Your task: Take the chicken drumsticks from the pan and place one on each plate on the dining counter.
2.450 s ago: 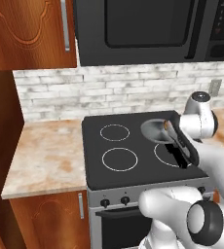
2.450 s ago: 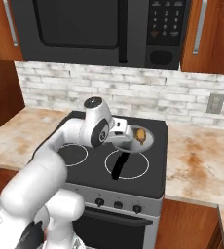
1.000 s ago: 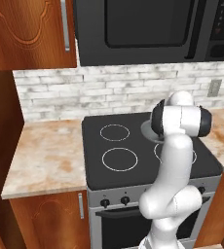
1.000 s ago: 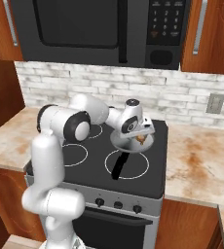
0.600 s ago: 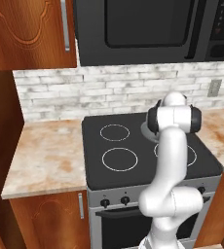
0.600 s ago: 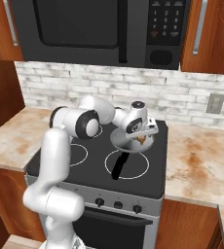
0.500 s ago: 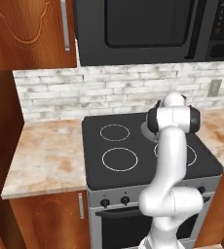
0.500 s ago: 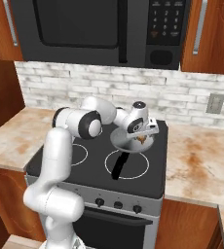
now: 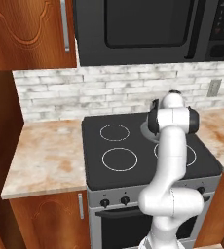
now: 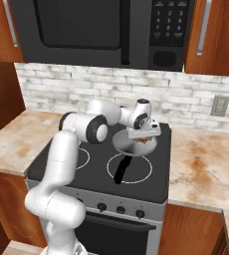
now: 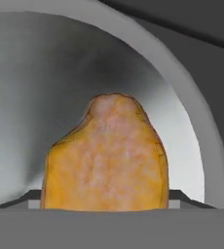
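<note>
Pan [image 10: 132,143]: sitting on the stove's far right burner.
Drumstick [image 11: 104,160]: lying in the pan, right between the fingers.
Hand [image 10: 145,135]: hovering low over it; grip state unclear.
Progress: one drumstick already taken out; one delivery remaining.

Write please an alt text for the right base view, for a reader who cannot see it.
The white arm reaches over the black stove and holds its tool low in the grey pan on a back burner. The pan's black handle points toward the front; a microwave hangs above.
</note>
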Available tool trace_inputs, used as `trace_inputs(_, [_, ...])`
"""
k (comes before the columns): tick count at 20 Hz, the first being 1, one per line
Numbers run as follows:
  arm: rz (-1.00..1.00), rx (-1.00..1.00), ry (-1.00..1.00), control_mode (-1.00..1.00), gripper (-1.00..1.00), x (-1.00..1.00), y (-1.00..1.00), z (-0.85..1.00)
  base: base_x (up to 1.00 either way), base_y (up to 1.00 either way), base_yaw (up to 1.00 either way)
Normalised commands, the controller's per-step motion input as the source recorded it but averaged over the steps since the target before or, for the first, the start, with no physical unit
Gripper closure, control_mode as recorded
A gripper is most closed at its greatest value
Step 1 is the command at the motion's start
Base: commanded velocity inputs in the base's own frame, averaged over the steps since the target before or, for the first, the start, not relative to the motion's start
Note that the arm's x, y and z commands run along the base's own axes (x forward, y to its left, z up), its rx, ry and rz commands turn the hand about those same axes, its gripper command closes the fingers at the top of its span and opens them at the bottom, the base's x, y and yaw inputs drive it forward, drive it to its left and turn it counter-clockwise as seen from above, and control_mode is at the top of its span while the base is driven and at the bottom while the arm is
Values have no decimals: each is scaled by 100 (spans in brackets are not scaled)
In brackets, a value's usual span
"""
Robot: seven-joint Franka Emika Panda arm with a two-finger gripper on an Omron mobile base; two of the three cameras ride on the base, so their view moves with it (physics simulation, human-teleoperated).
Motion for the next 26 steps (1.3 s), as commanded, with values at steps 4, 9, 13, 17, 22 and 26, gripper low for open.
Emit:
trace_inputs(4, [-5, 0, 2, -100, 100, -28, 80, 12, 0, 0, 0])
trace_inputs(9, [-3, 3, -26, -100, 100, -92, 17, 61, 0, 0, 0])
trace_inputs(13, [6, 1, -5, -100, 100, -100, 42, 32, 0, 0, 0])
trace_inputs(17, [26, 0, 7, -100, 100, -100, 79, 75, 0, 0, 0])
trace_inputs(22, [33, -3, 4, -100, 100, -100, 88, 46, 0, 0, 0])
trace_inputs(26, [18, 0, -3, -100, 100, -100, 60, 0, 0, 0, 0])
